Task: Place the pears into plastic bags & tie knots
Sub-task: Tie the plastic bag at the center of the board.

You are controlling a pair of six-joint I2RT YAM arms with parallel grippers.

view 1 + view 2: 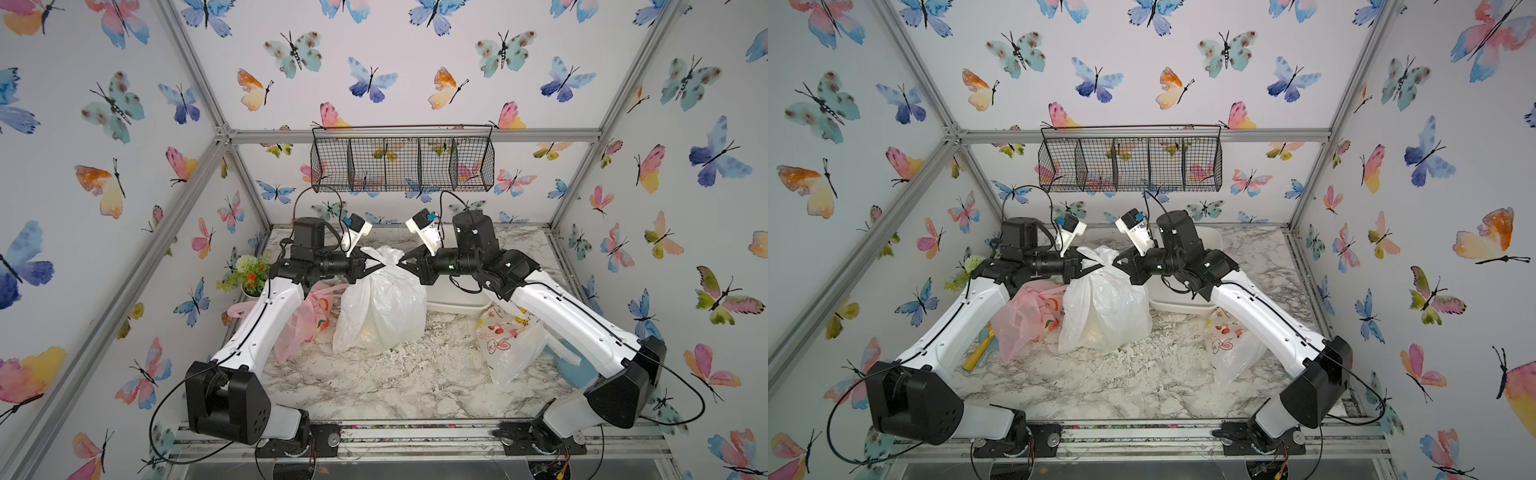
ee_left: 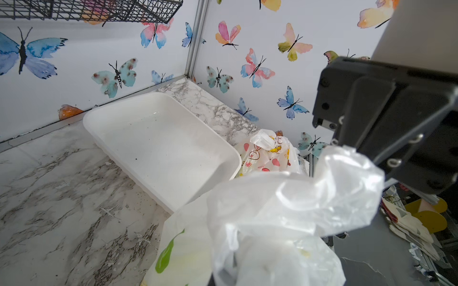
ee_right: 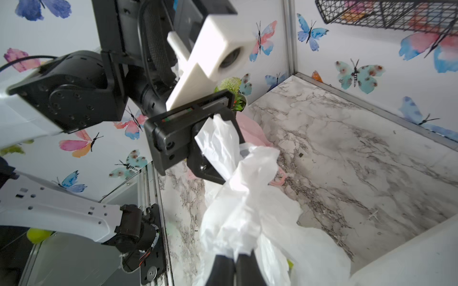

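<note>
The thin white translucent plastic bag with lemon prints (image 1: 382, 307) stands on the marble counter (image 1: 374, 386) just in front of the white rectangular tray (image 1: 457, 306), with pears (image 1: 369, 332) showing only dimly through it, and the step in hand is tying it. The left fingers (image 1: 368, 267) and right fingers (image 1: 409, 262) are each clamped tight on 1 handle strip, either side of the bag's twisted neck (image 1: 386, 261). Next, I judge, both arms must pull steadily apart to cinch the knot without tearing the film.
</note>
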